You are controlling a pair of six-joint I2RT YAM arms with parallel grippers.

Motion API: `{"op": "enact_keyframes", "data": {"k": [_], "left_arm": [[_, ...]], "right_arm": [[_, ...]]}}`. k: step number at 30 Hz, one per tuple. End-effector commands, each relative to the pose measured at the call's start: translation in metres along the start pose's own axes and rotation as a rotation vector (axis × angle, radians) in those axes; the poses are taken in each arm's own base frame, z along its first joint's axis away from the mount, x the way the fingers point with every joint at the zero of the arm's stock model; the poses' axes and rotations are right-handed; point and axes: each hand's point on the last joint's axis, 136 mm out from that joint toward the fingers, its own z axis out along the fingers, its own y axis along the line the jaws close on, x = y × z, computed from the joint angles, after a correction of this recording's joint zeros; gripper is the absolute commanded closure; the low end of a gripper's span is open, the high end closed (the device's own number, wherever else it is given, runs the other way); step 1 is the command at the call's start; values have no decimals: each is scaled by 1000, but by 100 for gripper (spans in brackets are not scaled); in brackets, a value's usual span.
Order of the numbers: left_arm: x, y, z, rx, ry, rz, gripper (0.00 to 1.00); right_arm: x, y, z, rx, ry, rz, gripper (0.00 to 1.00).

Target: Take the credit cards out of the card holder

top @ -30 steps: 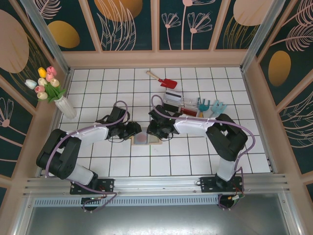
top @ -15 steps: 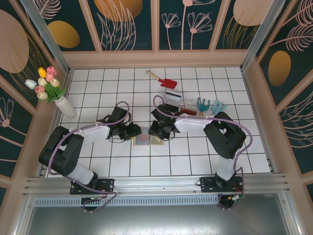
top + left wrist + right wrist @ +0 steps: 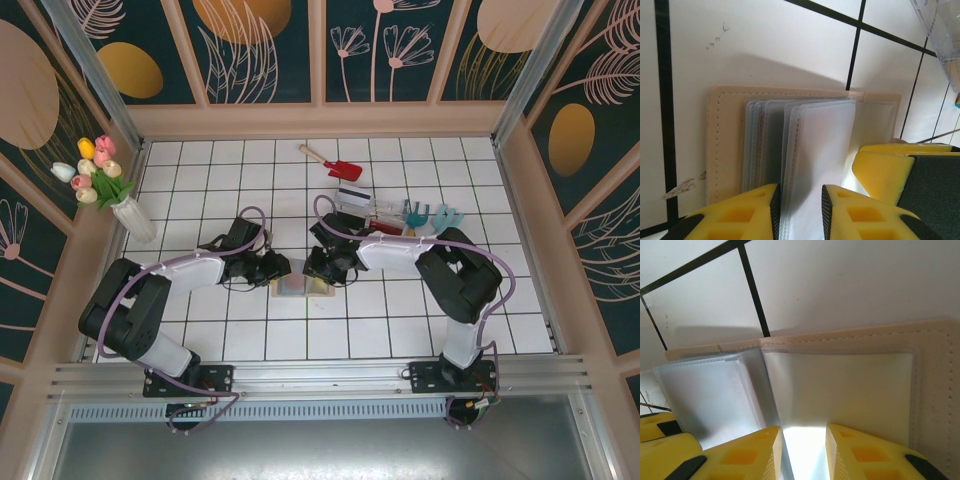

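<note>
Overhead, finds card holder (image 3: 302, 285) open on tiled surface (image 3: 300, 330) between arms; closer, catches left pincer (image 3: 800, 200) part open over clear sleeves (image 3: 810, 150), right pincer (image 3: 804, 440) narrow over inner pocket (image 3: 840, 385), grip unclear.

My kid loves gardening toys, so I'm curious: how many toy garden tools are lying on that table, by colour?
Red: 1, the shovel
Teal: 2, the darker tool and the paler tool
Total: 3
</note>
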Motion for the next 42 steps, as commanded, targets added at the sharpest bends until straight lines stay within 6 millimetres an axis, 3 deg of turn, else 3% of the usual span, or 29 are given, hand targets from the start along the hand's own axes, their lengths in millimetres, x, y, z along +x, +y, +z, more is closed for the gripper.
{"op": "enact_keyframes", "data": {"k": [1, 6, 23, 33, 42], "left_arm": [[-3, -12, -7, 20, -13, 44, 69], [-6, 3, -12, -76, -34, 56, 61], [-3, -7, -4, 3, -5, 41, 68], [-4, 8, 2, -62, -9, 22, 59], [-3, 16, 4, -97, -6, 21, 60]], "right_arm": [[6, -12, 9, 25, 37, -1, 70], [6, -12, 9, 24, 40, -2, 70], [7, -13, 9, 36, 46, -3, 71], [7, -14, 10, 38, 51, -10, 71], [7, -14, 11, 40, 53, -17, 71]]}}
